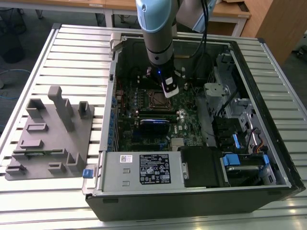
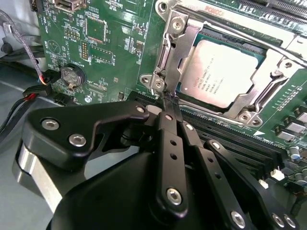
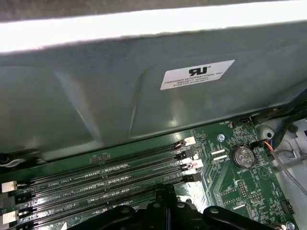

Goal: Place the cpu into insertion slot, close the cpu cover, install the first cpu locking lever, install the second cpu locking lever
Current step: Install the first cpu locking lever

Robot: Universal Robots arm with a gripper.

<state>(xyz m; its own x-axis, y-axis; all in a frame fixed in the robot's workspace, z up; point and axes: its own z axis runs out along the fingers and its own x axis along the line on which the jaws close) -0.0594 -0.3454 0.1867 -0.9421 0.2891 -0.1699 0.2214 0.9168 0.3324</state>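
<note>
Second wrist view: chip (image 2: 225,72) sits flat in its socket (image 2: 268,103) | cover (image 2: 283,60) lies over its edges | gripper (image 2: 169,101), jaws pinched together, touches the thin lever (image 2: 178,50) beside the socket, likely to push it.

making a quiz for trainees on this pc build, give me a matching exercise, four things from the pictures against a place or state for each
Things:
1. cpu
2. cpu cover
3. fingers
4. coin battery

Places or states:
A. pressed together at a corner of the socket
B. lying face up in the insertion slot
C. round, on the green board beside red and black wires
D. closed down around the chip as a silver frame

Pairs: 1-B, 2-D, 3-A, 4-C
</note>
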